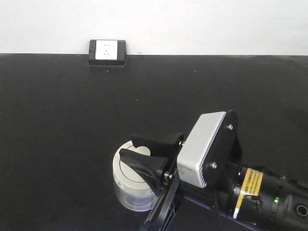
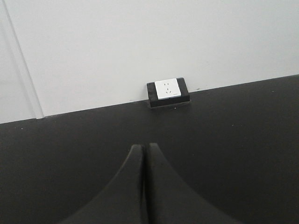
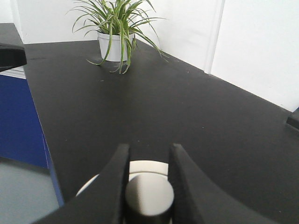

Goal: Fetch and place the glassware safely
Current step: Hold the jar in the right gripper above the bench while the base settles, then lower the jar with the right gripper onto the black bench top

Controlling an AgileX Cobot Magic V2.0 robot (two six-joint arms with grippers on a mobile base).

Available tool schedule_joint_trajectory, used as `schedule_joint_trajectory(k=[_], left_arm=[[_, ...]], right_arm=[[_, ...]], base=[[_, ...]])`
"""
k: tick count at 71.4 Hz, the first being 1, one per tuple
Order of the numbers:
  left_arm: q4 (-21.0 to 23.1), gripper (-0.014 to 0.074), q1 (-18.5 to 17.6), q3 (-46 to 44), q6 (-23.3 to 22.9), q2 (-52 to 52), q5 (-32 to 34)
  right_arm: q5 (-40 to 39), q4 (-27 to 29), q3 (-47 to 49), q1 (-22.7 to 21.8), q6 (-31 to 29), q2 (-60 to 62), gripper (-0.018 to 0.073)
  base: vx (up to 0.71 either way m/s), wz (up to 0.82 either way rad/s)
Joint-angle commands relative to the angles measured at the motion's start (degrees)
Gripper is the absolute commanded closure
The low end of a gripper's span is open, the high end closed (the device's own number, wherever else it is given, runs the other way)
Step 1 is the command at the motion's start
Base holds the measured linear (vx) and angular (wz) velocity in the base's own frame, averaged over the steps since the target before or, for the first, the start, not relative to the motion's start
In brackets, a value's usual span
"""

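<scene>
We are logging the right gripper (image 3: 149, 156) narrowed onto the knob (image 3: 149, 197) of the lid (image 1: 124, 174), pinching it from 2 sides. The jar (image 1: 131, 198) is standing upright directly beneath this claw; the left gripper (image 2: 144, 182) is sitting closed, empty.

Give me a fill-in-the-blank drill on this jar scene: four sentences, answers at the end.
1. The right gripper has its fingers on either side of the ____ on the lid of the jar.
2. The left gripper is ____, fingers pressed together.
3. The table is ____ in colour.
4. The white pot at the table's far end holds a ____.

Answers: knob; shut; black; plant.
</scene>
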State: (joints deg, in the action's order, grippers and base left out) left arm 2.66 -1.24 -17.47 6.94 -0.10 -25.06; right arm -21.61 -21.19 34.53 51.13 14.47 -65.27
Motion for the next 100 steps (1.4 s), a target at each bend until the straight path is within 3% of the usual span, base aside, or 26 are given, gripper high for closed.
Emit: schedule_joint_trajectory(k=[1,19,41,66,88,100], left_arm=[[0.5,0.0603,-0.2,-1.5,0.0,0.9,3.8],[0.5,0.0603,-0.2,-1.5,0.0,0.9,3.8],[0.5,0.0603,-0.2,-1.5,0.0,0.9,3.8],[0.5,0.0603,-0.2,-1.5,0.0,0.9,3.8],[0.5,0.0603,-0.2,-1.5,0.0,0.9,3.8],[0.5,0.0603,-0.2,-1.5,0.0,0.9,3.8]], right_arm=[[-6.5,0.5,2.1,0.0,-0.2,1.2,0.0563],[-6.7,2.9,2.1,-2.0,-0.5,1.2,0.0561],[-8.9,1.7,2.2,-14.9,-0.5,-0.9,0.0560],[-29.4,-3.4,3.0,-26.5,-0.2,-15.3,0.0560],[-32.0,-9.7,15.2,-27.6,1.3,-31.1,0.0560],[-32.0,-10.0,21.1,-27.6,2.9,-38.4,0.0560]], base=[[0.00,0.00],[0.00,0.00],[0.00,0.00],[0.00,0.00],[0.00,0.00],[0.00,0.00]])
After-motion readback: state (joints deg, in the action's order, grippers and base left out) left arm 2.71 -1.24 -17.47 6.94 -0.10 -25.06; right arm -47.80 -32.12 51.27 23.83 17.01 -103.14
